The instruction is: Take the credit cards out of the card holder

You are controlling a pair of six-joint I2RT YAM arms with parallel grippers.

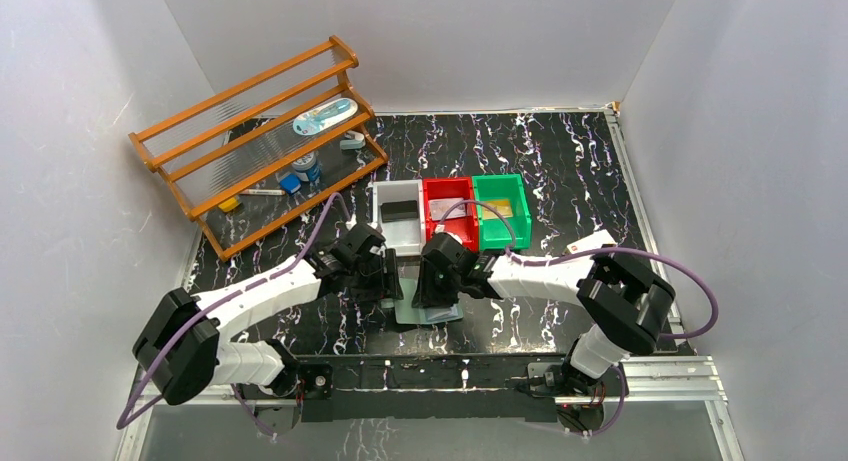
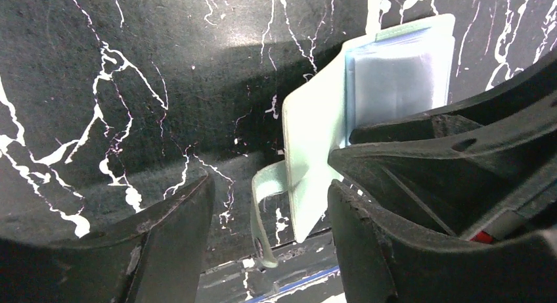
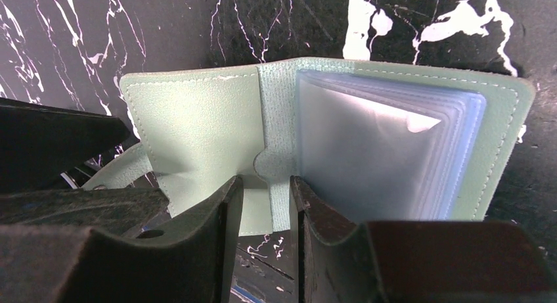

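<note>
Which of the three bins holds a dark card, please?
The white bin, leftmost in the row, with the dark card; the red bin and green bin hold none.

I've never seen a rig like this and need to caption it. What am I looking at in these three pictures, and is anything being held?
These are two robot arms bolted at the near edge of a table, each ending in a two-finger gripper. The wide picture comes from a fixed camera above and behind them, with the left arm on the left and the right arm on the right. The close-ups come from wrist cameras, so the dark shapes at the bottom are each arm's own fingers. On the table are an open card holder, a white bin, a red bin, a green bin and a wooden rack. The left gripper is open and holds nothing. The right gripper is nearly closed over the holder's fold; whether it pinches it is unclear.
</note>
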